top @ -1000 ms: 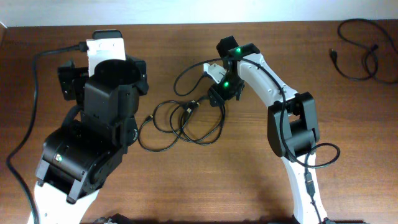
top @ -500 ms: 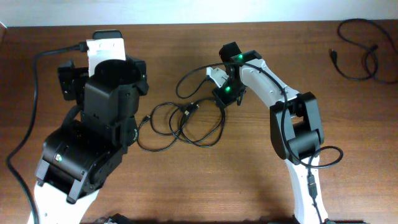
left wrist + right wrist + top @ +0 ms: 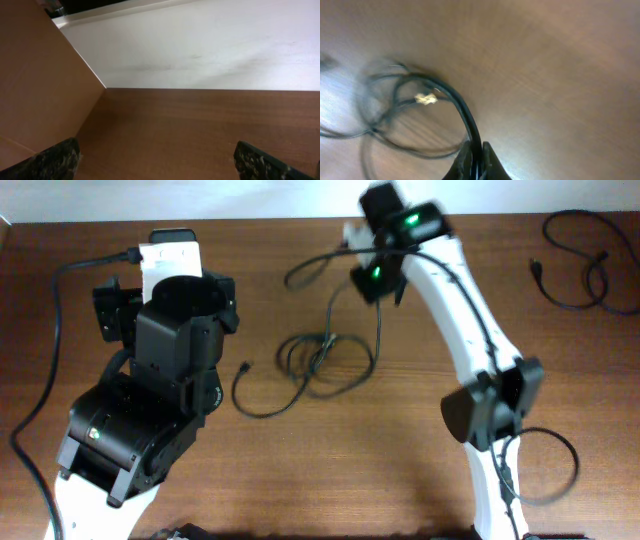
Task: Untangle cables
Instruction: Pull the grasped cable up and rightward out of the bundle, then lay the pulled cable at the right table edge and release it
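Note:
The tangle of thin black cables lies mid-table in loose loops, one free plug end pointing left. My right gripper is raised near the far edge. In the right wrist view my right gripper is shut on one black cable, which runs down to the blurred loops below. That strand hangs taut between the jaws and the tangle. My left gripper is open over bare wood near the table's corner, nothing between its fingertips. The left arm stands left of the tangle.
Another black cable lies apart at the back right corner. A dark cord trails along the left side by the left arm. The table's far edge meets a pale wall. The right arm's base stands front right.
My right gripper closed on a strand and rose toward the far edge, pulling it taut. The tangle shifted right and its loops drew together. The left arm stayed still.

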`<state>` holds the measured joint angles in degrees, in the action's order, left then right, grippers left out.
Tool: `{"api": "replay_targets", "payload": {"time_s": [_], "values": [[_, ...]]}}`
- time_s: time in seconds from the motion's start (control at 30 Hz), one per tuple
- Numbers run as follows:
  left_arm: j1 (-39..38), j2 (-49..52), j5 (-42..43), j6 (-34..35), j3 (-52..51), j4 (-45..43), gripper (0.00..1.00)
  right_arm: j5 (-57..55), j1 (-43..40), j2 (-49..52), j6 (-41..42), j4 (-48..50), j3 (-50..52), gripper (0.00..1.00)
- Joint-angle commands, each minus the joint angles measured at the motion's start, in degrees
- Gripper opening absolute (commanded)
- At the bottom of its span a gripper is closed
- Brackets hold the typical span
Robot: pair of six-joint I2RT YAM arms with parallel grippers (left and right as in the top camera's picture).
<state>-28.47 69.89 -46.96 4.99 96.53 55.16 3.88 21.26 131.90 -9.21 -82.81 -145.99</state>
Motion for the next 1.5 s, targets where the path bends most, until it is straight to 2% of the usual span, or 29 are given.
{"api": "replay_targets", "payload": {"time_s": [0.0, 0.13, 0.27, 0.37, 0.5, 0.73, 1.0, 1.13, 1.27, 1.37, 1.47], "values": [[0.3, -0.1, 0.7, -0.7, 0.4, 0.1, 0.99, -2.2, 0.1, -4.6, 6.2, -4.0, -16.8, 0.04], [0.3, -0.1, 0.9, -0.7, 0.4, 0.1, 0.99, -2.0, 0.1, -4.8, 7.2, -6.2, -32.2, 0.04], [0.3, -0.1, 0.9, -0.7, 0.4, 0.1, 0.99, -8.6, -0.4, -9.6, 8.8, -3.0, -33.7, 0.04], [0.3, -0.1, 0.9, -0.7, 0.4, 0.3, 0.99, -19.3, -2.6, -11.1, 13.0, -2.0, -33.7, 0.04], [0.3, -0.1, 0.9, -0.7, 0.4, 0.3, 0.99, -25.0, -8.6, -10.7, 20.7, -3.9, -33.6, 0.04], [0.3, -0.1, 0.9, -0.7, 0.4, 0.5, 0.99, -27.1, -23.9, -10.4, 42.8, -10.0, -33.5, 0.04], [0.3, -0.1, 0.9, -0.7, 0.4, 0.7, 0.99, -27.9, -39.9, -9.0, 49.2, -14.5, -33.1, 0.04], [0.3, -0.1, 0.8, -0.7, 0.4, 0.7, 0.99, -30.4, -47.0, -8.6, 54.9, -14.5, -30.0, 0.04], [0.3, -0.1, 0.8, -0.7, 0.4, 0.7, 0.99, -31.4, -52.9, -8.6, 64.5, -14.5, -23.7, 0.04], [0.3, -0.1, 0.8, -0.7, 0.4, 0.7, 0.99, -32.3, -56.5, -8.6, 74.5, -14.5, -17.3, 0.04], [0.3, -0.1, 0.8, -0.7, 0.4, 0.7, 0.99, -34.3, -58.8, -8.6, 88.3, -14.2, -9.8, 0.04]]}}
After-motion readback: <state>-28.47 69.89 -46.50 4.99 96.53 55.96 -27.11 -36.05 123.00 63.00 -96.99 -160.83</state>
